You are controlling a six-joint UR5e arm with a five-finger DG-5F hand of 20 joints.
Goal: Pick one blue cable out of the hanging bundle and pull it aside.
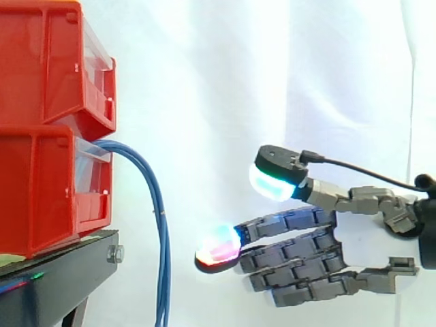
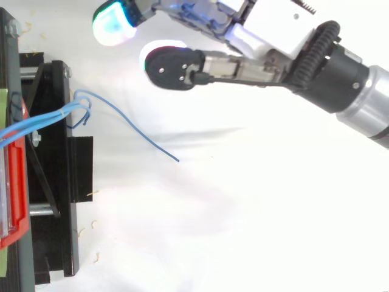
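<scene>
robot hand (image 1: 293,255) open, fingers straight, thumb spread above, holding nothing; blue cable bundle (image 1: 163,259) hangs vertical, left of the fingertips, near but not touching

clear gap between fingers (image 1: 286,253) and blue cables (image 1: 161,225), red bins (image 1: 48,184) behind

Black stand (image 1: 61,272), red bin (image 1: 34,191) directly on it (second red bin (image 1: 41,61) stacked above)
</scene>
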